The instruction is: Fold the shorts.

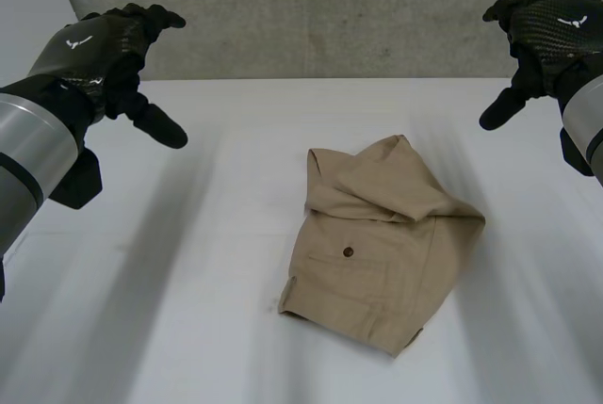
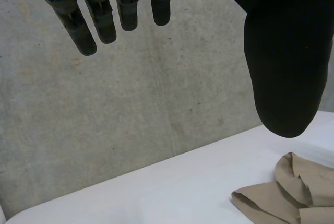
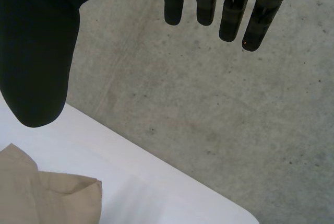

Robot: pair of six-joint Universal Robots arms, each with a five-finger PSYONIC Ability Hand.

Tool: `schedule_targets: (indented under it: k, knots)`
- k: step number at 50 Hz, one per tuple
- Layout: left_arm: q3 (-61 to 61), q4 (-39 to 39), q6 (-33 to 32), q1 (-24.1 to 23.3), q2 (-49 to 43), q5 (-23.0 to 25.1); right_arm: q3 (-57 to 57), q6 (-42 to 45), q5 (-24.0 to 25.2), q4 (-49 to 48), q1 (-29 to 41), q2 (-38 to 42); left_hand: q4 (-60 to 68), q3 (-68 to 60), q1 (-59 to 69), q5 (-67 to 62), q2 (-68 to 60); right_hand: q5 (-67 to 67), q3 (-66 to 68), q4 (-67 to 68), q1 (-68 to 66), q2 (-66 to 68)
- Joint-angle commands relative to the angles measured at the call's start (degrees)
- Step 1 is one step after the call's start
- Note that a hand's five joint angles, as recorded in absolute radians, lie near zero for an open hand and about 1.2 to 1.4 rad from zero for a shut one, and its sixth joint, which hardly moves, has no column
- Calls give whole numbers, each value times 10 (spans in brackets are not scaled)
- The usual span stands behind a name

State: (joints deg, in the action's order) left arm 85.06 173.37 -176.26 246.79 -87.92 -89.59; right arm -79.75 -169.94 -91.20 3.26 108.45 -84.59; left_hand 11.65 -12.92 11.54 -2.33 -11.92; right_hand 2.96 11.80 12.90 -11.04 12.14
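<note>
While the tan shorts [image 1: 382, 244] lie loosely folded at the centre of the frame on the white table [image 1: 179, 291], both hands hang above it, well apart from the cloth. The left hand [image 1: 104, 51] is at the upper left and the right hand [image 1: 546, 32] at the upper right. Each has its fingers straight and its thumb apart, holding nothing. The head view gives the whole garment, its dark button [image 1: 348, 252] facing up. Each wrist view gives a folded corner beyond the thumb, with a grey concrete wall [image 3: 209, 104] behind the table.

White table [image 1: 188, 329] against grey concrete wall [image 1: 330, 8]; wall speckled, faintly streaked.
</note>
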Motion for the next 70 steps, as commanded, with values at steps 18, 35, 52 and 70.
schedule_targets:
  k: [18, 35, 52, 70]
  knots:
    - [181, 165, -181, -173, -181, 66, -137, 91, 126, 10, -40, 1, 44, -32, 45, -38, -42, -30, -18, -29, 10, -21]
    - [108, 199, -192, -179, -317, 64, -197, 93, 135, -27, -41, 1, 154, -141, 155, -147, -151, -30, -18, -29, 10, -21]
    - [60, 203, -224, -172, -336, -52, -201, 93, 134, -27, -41, 1, 683, -671, 685, -677, -681, -30, -18, -29, 10, -21]
    - [-109, 256, -294, -32, -229, -112, -200, 92, 132, -27, -40, 0, 683, -671, 685, -677, -681, -30, -18, -29, 10, -21]
